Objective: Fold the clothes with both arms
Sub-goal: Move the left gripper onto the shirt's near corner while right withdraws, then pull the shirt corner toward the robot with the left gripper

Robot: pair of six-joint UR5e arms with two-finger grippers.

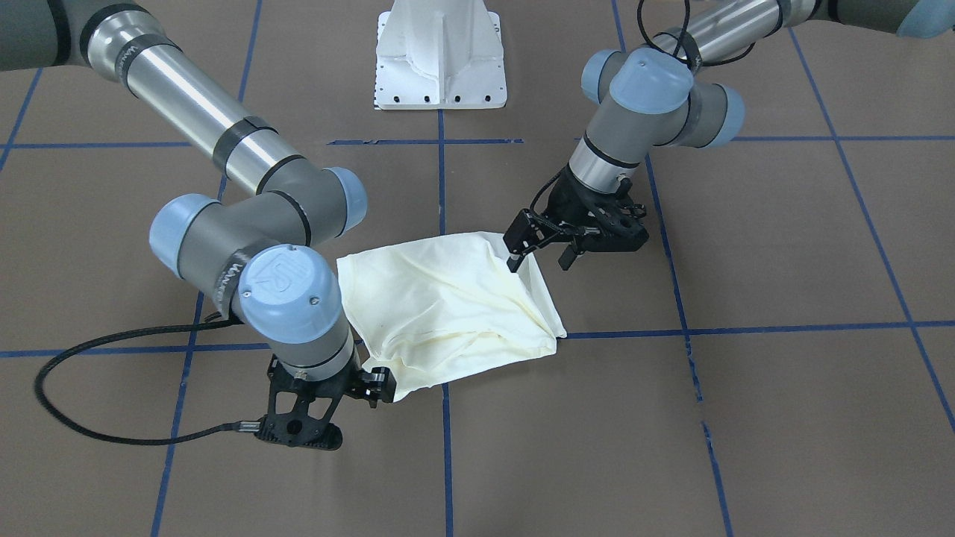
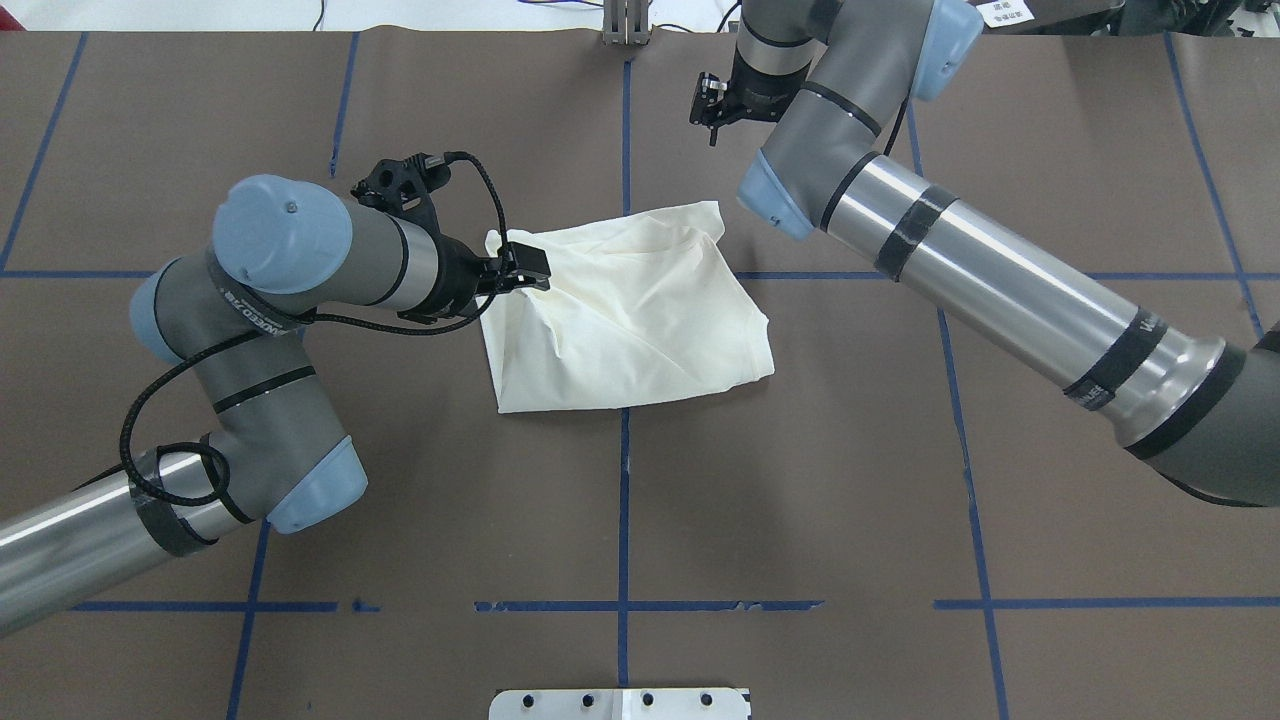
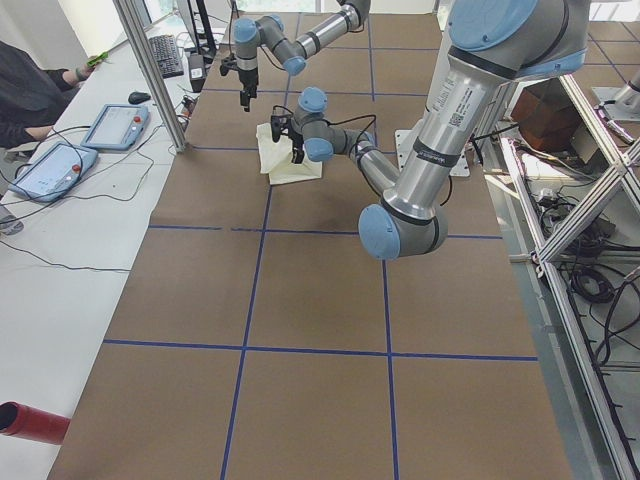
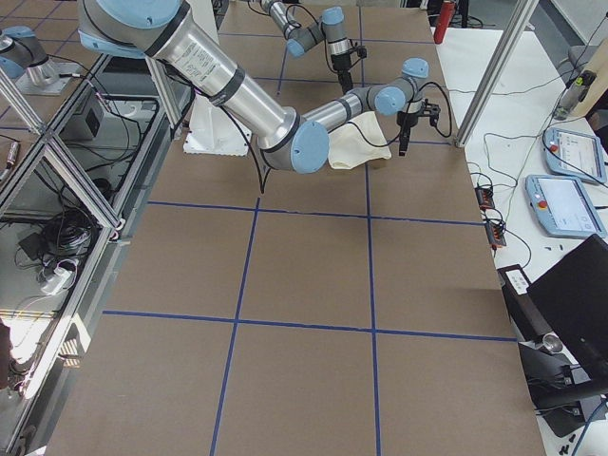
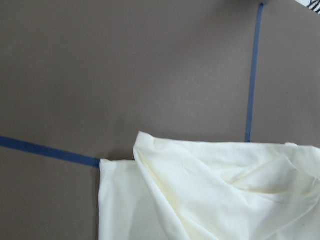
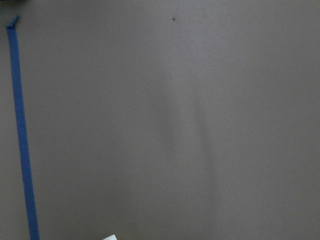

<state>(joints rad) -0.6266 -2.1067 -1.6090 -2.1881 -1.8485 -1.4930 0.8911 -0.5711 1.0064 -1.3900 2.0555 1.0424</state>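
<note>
While folded, the shirt [image 2: 640,320] lay long from 9 to 3 o'clock.
The left gripper [image 1: 539,261] stood open; the right gripper [image 1: 377,385] could not be judged.

The cream T-shirt [image 2: 630,320] lies on the desk as a rumpled, roughly four-sided bundle. Only plain cloth shows, with creases running towards the left claw [image 1: 540,261]. The bundle sits between the two claws. The left claw's fingers are spread apart and one fingertip [image 1: 513,262] is at the shirt's edge. The right claw [image 1: 379,386] is just beside the opposite corner, and its fingers cannot be judged. The grey left arm [image 2: 290,250] and right arm [image 2: 1000,270], with blue joint caps, bend inward.
</note>
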